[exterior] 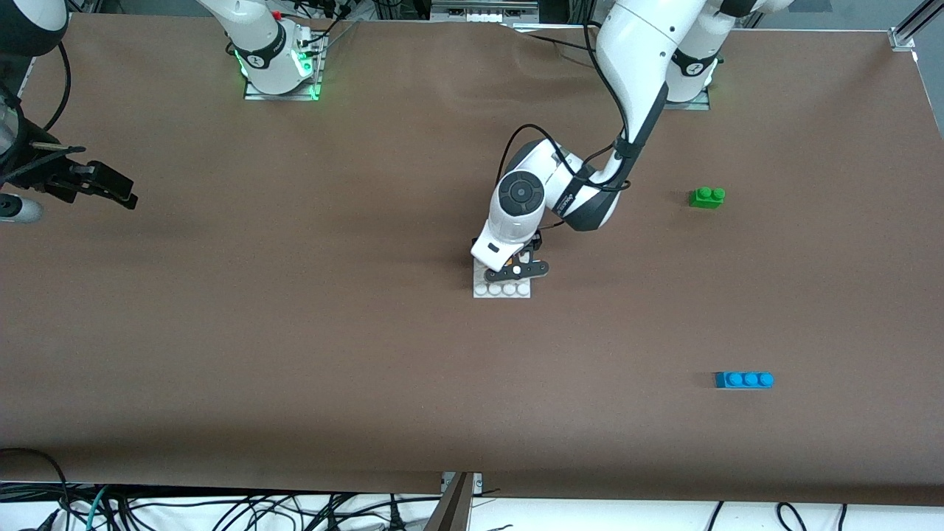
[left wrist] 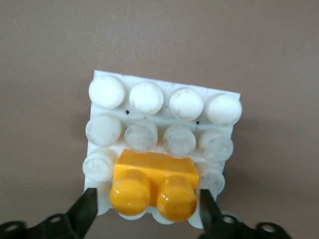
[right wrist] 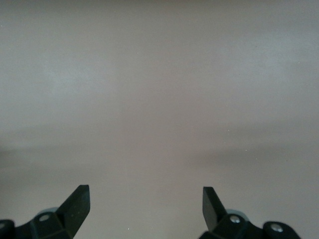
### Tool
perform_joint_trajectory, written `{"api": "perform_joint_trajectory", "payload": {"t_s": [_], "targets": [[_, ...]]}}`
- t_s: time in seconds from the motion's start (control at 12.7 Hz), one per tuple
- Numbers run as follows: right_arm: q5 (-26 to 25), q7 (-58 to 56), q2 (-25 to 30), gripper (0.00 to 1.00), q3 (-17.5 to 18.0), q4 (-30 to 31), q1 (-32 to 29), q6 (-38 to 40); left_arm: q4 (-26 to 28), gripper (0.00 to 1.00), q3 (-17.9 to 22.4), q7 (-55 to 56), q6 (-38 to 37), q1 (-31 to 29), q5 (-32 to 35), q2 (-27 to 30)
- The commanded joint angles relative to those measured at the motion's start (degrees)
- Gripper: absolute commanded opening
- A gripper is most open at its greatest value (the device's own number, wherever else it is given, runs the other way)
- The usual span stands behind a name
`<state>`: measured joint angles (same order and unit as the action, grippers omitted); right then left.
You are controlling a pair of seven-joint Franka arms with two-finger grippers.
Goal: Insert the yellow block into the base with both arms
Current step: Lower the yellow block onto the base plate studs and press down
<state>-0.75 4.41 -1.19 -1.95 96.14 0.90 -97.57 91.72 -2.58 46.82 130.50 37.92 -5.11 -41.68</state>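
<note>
Brown table [exterior: 295, 332]. Left arm [exterior: 634, 66] reaches from its base down to the table centre; right arm [exterior: 258, 37] waits, its right gripper [exterior: 110, 188] parked high at the right arm's end of the table, fingers spread wide with nothing between them, bare tabletop under it.

Base [left wrist: 164, 124] sits mid-table, about 8 o'clock from the green brick [exterior: 706, 197] and 10 o'clock from the blue brick [exterior: 744, 380].

Yellow block [left wrist: 154, 186] sits on the base, on the stud rows nearest the left wrist camera.

Left gripper [left wrist: 148, 209] straddles the block, fingers [left wrist: 87, 209] parted and showing a slim gap on each side, so released, not gripping.

Risk: block may be only part-seated; can't tell how deep. A finger brushing it on the lift-off could tip it or drag the light base along, since nothing pins the base down.

Writing: white lettering on a dark band on the left arm's wrist, unreadable.
</note>
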Motion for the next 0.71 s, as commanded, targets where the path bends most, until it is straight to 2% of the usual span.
{"api": "perform_joint_trajectory", "payload": {"t_s": [0.0,0.24,0.47,0.63], "targets": [[-0.21,-0.45,0.66,1.00,0.55,0.46,-0.38,0.36,-1.72,1.00,0.30,-0.06,-0.34,0.40,0.80,-1.04],[-0.21,-0.45,0.66,1.00,0.46,0.54,-0.38,0.36,-1.99,1.00,0.30,0.12,-0.68,0.40,0.80,-0.25],[-0.21,-0.45,0.66,1.00,0.46,0.54,-0.37,0.36,-1.99,1.00,0.30,0.73,-1.65,-0.21,0.27,3.61],[-0.21,-0.45,0.66,1.00,0.46,0.54,-0.38,0.36,-1.55,1.00,0.21,0.29,-5.06,-0.65,0.27,7.21]]}}
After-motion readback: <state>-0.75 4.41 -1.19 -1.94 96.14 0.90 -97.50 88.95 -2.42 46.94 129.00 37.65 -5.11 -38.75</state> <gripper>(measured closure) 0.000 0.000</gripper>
